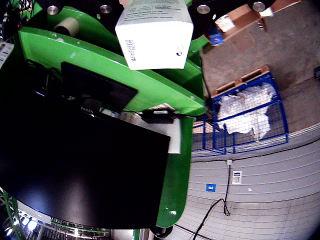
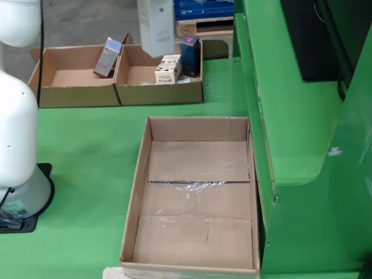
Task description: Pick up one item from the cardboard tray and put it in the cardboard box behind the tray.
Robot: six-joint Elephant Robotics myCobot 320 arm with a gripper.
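Note:
A tall white carton hangs in the air above the back trays, tilted slightly, its top cut off by the frame edge. The wrist view shows the same white carton close up at the top, with printed text on one face. My gripper holds it, but its fingers are out of sight in both views. Below it, the right-hand cardboard tray holds a small white box and a dark blue box. A large open cardboard box lies empty in front of the trays.
A second tray on the left holds a leaning pink-grey box. The white arm body stands at the left. A green machine frame with a black screen walls the right side. A blue wire cage shows in the wrist view.

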